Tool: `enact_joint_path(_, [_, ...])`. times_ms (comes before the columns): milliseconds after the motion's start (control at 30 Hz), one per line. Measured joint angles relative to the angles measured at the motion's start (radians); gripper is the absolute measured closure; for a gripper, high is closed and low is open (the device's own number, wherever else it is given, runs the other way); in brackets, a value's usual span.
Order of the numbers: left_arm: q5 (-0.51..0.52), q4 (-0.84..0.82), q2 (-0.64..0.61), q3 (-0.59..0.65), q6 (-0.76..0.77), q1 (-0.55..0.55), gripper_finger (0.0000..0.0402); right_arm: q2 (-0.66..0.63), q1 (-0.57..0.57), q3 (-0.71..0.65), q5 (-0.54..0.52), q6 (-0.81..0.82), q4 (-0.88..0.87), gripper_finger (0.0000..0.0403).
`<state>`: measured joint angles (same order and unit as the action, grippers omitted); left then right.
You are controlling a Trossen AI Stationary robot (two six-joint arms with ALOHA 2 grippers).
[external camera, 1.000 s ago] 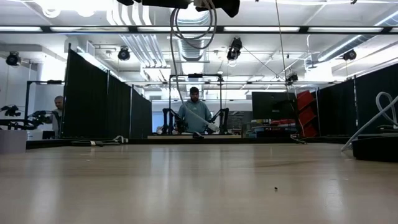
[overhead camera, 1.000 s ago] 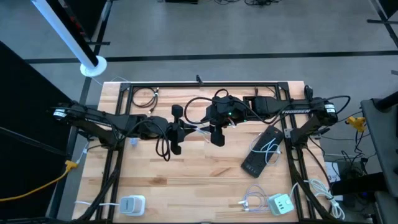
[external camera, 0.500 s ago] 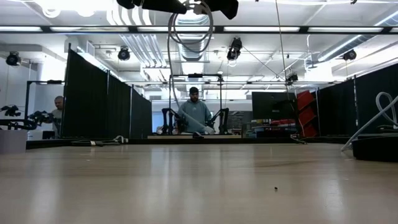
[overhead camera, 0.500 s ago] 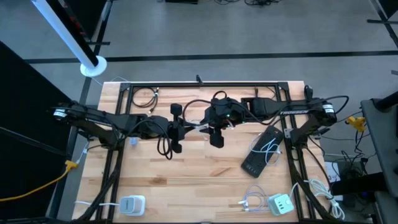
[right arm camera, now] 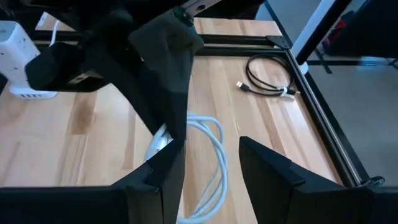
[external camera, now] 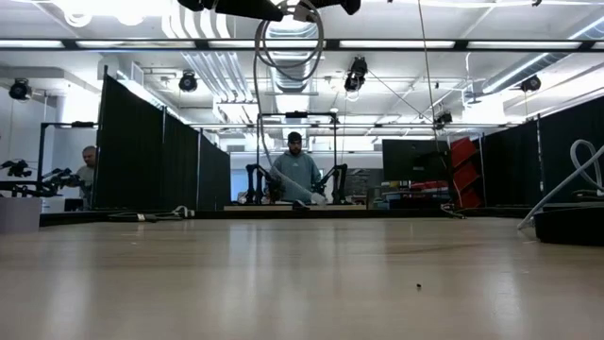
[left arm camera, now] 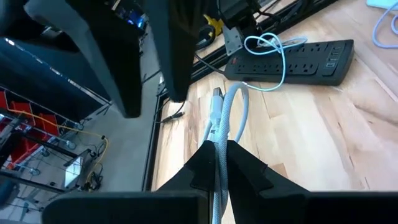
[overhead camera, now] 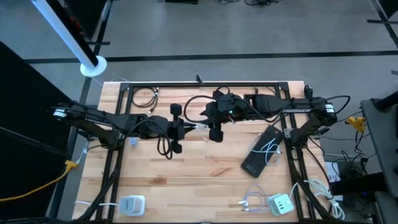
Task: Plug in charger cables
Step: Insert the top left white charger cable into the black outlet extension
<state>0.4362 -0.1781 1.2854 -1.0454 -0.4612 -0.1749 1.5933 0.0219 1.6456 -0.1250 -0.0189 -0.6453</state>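
While both arms meet above mid-table, the left gripper (left arm camera: 219, 163) has its fingers pinched on a white charger cable (left arm camera: 225, 112), whose loop hangs off the wood. Just right, the right gripper (right arm camera: 211, 163) stands parted beside that loop, gripping nothing. Farther right lies a black power strip (overhead camera: 260, 153).

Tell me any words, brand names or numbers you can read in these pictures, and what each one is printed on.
White lettering on the right arm, high view: "TROSSEN".
White label on the left arm, high view: too small to read.
Black power strip: no readable print.
White charger block: no readable print.
No other text or signs show.
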Motion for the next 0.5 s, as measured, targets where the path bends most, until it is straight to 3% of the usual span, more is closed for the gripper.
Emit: enact_joint_path(500, [-0.005,-0.005,0.000,0.002,0.036,-0.001,0.0387,0.065,0.017,0.000,-0.011,-0.008,-0.012,0.0261])
